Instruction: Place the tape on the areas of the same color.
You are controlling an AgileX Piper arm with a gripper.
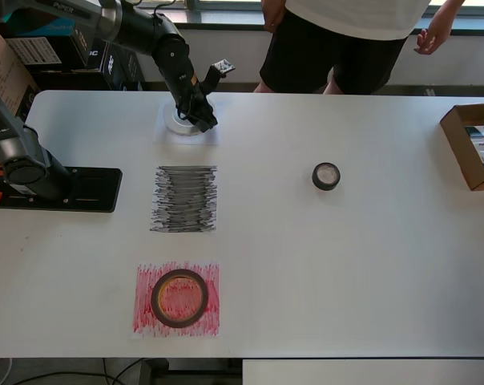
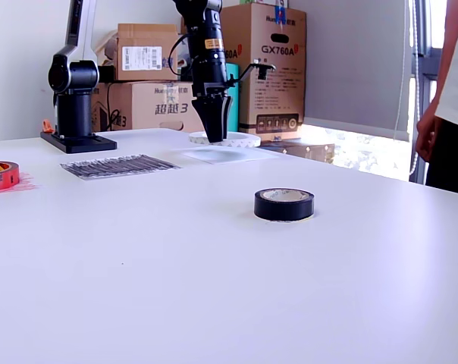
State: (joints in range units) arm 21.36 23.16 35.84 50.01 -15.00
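A wide white tape roll [image 1: 173, 123] [image 2: 241, 139] lies on or just above the plain white sheet [image 1: 211, 138] [image 2: 214, 155] at the table's far side. My gripper [image 1: 200, 122] [image 2: 214, 136] points straight down at it, fingers drawn close over the ring's wall. The small black tape roll [image 1: 326, 187] [image 2: 283, 205] rests alone on bare table, to the overhead view's right of the scribbled black sheet [image 1: 184, 199] [image 2: 119, 165]. The thin dark-red tape roll [image 1: 155, 298] [image 2: 0, 174] lies on the scribbled red sheet [image 1: 146, 319].
The arm's base [image 1: 74, 188] [image 2: 73, 98] stands on a black plate at the overhead view's left. An open cardboard box [image 1: 465, 152] sits at the right edge. A person [image 1: 338, 40] stands at the far side. Cardboard boxes [image 2: 267, 68] are stacked behind the table.
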